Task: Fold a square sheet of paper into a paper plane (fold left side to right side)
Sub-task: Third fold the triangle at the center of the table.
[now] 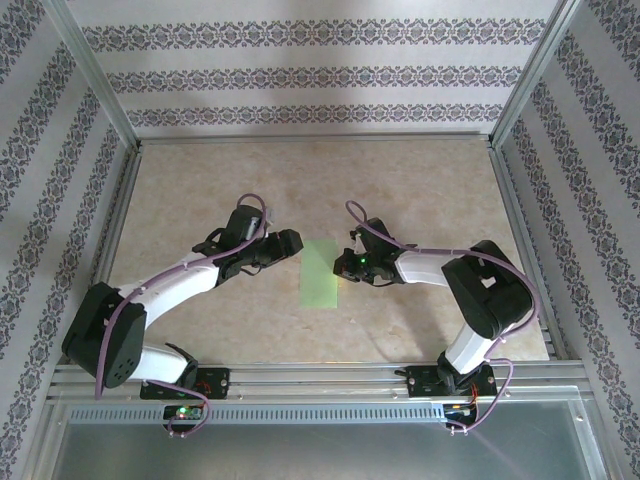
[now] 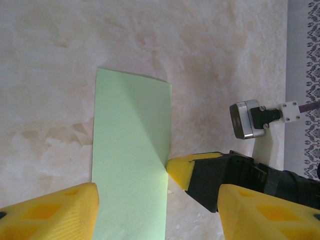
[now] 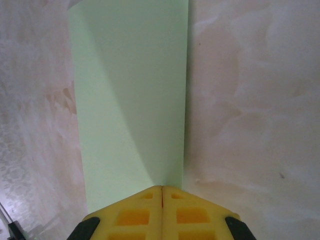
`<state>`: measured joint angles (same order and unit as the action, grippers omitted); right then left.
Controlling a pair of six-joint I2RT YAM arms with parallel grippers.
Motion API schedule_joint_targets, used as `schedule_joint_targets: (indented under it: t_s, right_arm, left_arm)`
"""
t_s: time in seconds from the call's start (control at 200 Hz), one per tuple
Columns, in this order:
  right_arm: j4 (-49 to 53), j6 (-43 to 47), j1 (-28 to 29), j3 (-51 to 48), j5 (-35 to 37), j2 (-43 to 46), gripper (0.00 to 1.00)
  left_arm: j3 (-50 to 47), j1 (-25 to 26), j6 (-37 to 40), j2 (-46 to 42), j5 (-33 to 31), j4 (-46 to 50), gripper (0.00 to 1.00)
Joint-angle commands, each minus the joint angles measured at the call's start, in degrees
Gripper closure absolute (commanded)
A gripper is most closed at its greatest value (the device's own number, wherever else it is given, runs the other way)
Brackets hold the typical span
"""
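Right gripper (image 3: 162, 192): yellow fingers pressed together with no gap, their tip down at the sheet's long edge (whether any paper is caught between them cannot be told).
Left gripper (image 2: 157, 195): fingers (image 2: 55, 212) stand moderately wide apart, one on each side of the sheet's width. Nothing is gripped between them.
Square sheet of paper (image 1: 320, 273): light green and showing as a narrow rectangle. It lies flat near the middle of the table, between the two grippers.
Contact: in the left wrist view, the right gripper's yellow tip touches the sheet's long edge partway along.
Table (image 1: 420, 190): pale marbled surface with the sheet lying on it.
Arms: in the top view both reach inward from their bases at the near edge. The left one comes from the left and the right one from the right, with the grippers just beside the sheet.
Wrist camera (image 2: 247, 120): small grey metal box with a cable, seen from the left wrist beyond the right gripper's tip.
Walls (image 1: 300, 60): striped patterned wallpaper around the table.
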<state>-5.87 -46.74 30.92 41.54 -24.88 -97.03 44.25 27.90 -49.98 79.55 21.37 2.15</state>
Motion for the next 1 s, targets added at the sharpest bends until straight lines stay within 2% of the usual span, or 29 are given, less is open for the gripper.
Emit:
schedule_joint_targets:
  t_s: [0.0, 0.21, 0.345, 0.525, 0.994]
  right_arm:
    - [0.25, 1.91, 0.43, 1.35, 0.36, -2.38, 1.0]
    - [3.44, 4.54, 0.33, 1.47, 2.12, -3.34, 1.0]
    - [3.67, 5.07, 0.37, 1.53, 2.09, -3.51, 1.0]
    - [4.2, 5.39, 0.37, 1.88, 2.3, -3.34, 1.0]
    - [4.46, 5.52, 0.27, 2.05, 2.21, -3.29, 1.0]
  left_arm:
    - [1.3, -0.9, 0.8, 1.28, 0.82, 1.6, 0.36]
    - [2.5, -0.81, 2.55, 5.27, 2.75, 6.36, 0.44]
    - [2.58, -0.38, 2.58, 9.47, 6.71, 6.55, 0.51]
    - [3.12, 0.75, 2.82, 12.87, 7.59, 7.07, 0.59]
    - [7.12, 2.24, 4.84, 18.89, 8.01, 8.74, 0.63]
